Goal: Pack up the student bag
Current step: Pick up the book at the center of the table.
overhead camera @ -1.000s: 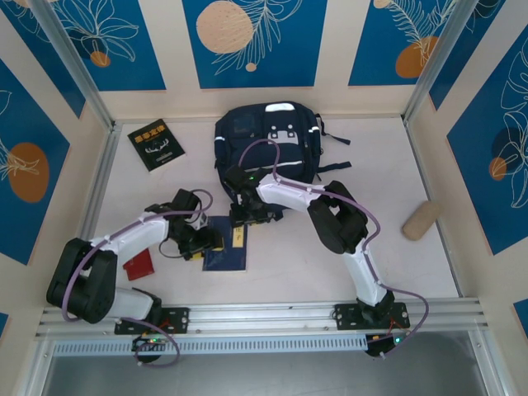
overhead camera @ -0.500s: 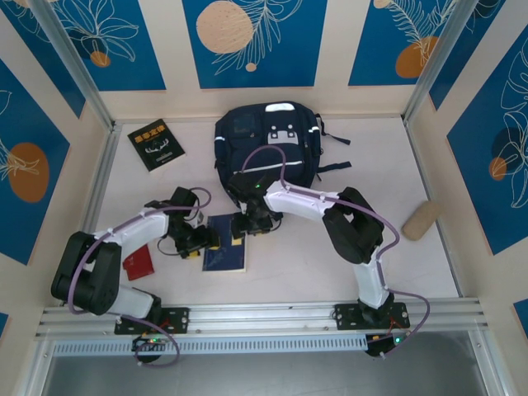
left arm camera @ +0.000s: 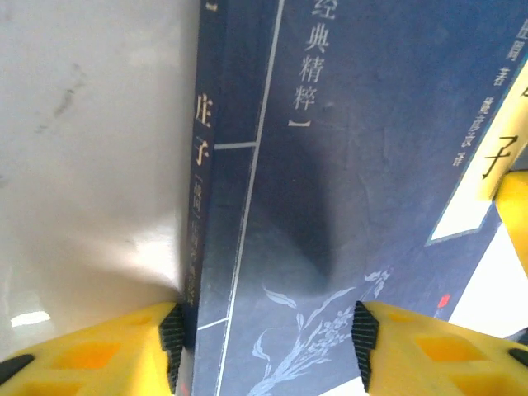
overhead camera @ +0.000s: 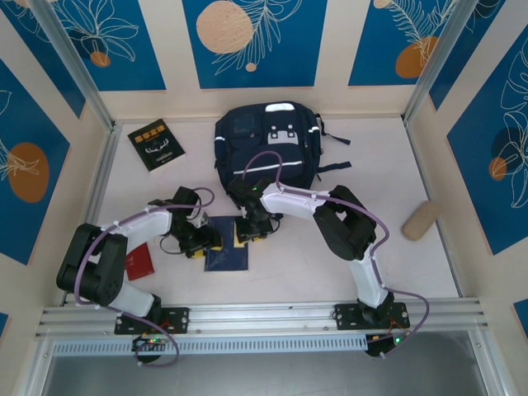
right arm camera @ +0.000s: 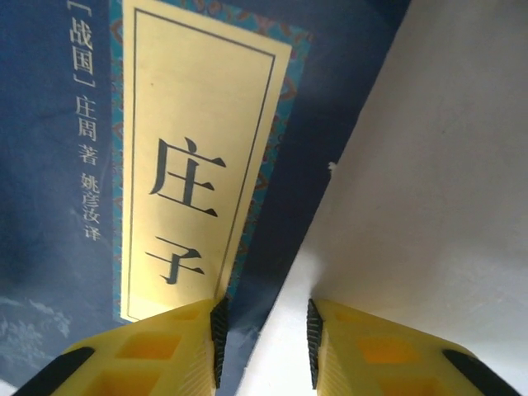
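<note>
Where the arms reach in from the near edge of the table [overhead camera: 313, 272], a red booklet [overhead camera: 140, 262] lies by the left arm. A navy book [overhead camera: 227, 254] lies flat just beyond it, with a gripper at each side.

In the left wrist view the book's spine reads 庄子 in pale characters; the smaller print below is too blurred to make out. The cover carries 经典精粹. The left gripper [left arm camera: 268, 338] stands about half open across the spine side of the book. One black pad [left arm camera: 171, 342] sits against the spine and the other is over the cover, and it has hold of nothing.

In the right wrist view a cream label [right arm camera: 198, 165] bears 庄子 in large black strokes. Beside it run 战国, 庄周 著 and 姚彦汝 译. The right gripper [right arm camera: 264, 342] is narrowly open astride the book's edge. One of its pads is at the label's corner, and a sliver of bare table shows before the other.

Beyond both grippers the student bag [overhead camera: 266, 140] lies flat near the back wall. Its lower end is near the right gripper and farther from the left one. Left of the bag lies a black book [overhead camera: 157, 144] with gold writing too small to read. A tan cylinder [overhead camera: 421, 220] rests far to the right.
</note>
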Controlling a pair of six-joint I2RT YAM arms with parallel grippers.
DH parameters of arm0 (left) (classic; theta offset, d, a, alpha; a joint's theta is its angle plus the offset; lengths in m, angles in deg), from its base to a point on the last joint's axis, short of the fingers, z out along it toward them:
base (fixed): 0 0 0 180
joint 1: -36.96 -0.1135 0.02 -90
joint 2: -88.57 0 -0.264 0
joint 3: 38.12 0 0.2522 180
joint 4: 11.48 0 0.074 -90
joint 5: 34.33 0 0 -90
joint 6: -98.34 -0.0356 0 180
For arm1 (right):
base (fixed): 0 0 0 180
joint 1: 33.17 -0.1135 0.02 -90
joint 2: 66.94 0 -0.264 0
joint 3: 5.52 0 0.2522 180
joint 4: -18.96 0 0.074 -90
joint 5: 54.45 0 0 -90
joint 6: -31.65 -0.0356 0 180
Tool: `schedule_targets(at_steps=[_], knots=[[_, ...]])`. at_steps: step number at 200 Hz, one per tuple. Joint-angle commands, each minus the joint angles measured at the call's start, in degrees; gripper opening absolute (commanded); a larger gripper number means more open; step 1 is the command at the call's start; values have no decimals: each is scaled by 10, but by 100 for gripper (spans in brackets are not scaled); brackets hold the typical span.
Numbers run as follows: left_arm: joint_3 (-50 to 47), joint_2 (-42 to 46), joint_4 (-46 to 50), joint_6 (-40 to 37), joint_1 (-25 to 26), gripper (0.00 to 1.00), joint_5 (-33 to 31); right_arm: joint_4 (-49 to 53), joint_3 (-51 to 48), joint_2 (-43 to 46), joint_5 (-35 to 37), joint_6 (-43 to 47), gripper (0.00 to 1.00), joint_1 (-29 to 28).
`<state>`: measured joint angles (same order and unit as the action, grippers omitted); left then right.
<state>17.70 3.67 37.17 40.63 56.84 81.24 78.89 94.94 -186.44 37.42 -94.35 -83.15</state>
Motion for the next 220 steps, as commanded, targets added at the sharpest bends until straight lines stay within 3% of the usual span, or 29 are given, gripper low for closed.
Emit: schedule_targets(at_steps=[1,14,36,75,101,131,154,181,220], knots=[[11,11,-29,-8,-3,49,78,23,-10,-31,3,-4,33,4],[15,26,-30,-5,-3,41,98,21,-9,-32,1,-4,33,5],[14,55,-51,13,-3,38,138,18,-13,-28,-6,-5,32,6],[-1,69,-113,74,-10,39,186,12,-20,-26,-12,-2,31,9],[-3,43,-112,84,-10,43,169,5,-25,-26,-12,-2,31,10],[-2,23,-106,87,-10,38,144,3,-26,-25,-11,-3,31,11],[12,28,-70,71,-11,18,99,-5,-33,-9,-15,-2,32,12],[36,56,-1,59,-21,1,24,-25,-43,50,-43,5,41,25],[88,118,54,62,-50,0,-26,-106,-82,172,-105,-14,62,66]])
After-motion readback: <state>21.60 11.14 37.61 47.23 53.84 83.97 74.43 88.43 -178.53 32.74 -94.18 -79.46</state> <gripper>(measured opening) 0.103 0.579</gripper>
